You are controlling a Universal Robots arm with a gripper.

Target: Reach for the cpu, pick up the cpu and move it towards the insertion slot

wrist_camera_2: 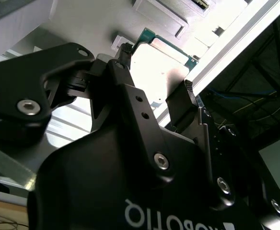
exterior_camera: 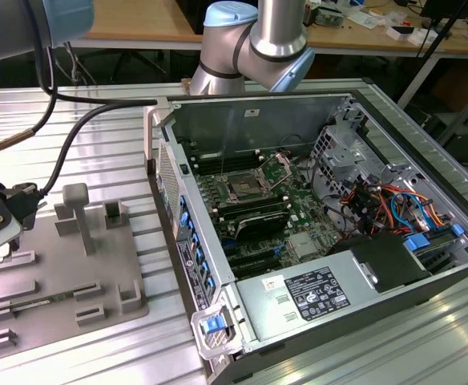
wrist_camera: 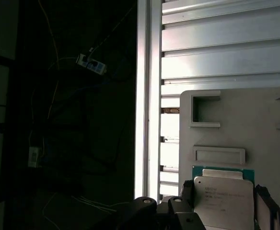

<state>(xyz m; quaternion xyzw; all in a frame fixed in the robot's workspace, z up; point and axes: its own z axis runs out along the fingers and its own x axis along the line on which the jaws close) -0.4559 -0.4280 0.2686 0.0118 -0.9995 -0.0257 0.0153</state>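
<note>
Grey plastic tray [exterior_camera: 98, 281] is your landmark: it lies on the ribbed aluminium table [exterior_camera: 98, 120] at the exterior view's left. In both wrist views you see the gripper [wrist_camera: 224, 191] right over that tray, close to the tray's edge nearest the table's rim. Its two black fingers [wrist_camera: 188, 194] are pressed against opposite edges of the cpu [wrist_camera: 224, 206]. The chip shows its silvery top and a thin green rim, and it appears just beside one of the tray's shallow rectangular recesses [wrist_camera: 219, 154]. You cannot tell whether the cpu rests on the tray or hangs just clear of it.

To the exterior view's right of the tray stands the open computer case [exterior_camera: 426, 160], its near wall just beside the tray. Inside it, on the green motherboard [exterior_camera: 298, 220], lies the insertion slot [exterior_camera: 242, 188], a square metal frame with a dark centre, well apart from the tray and the chip. Beyond the case rises the arm's base [exterior_camera: 254, 44].
</note>
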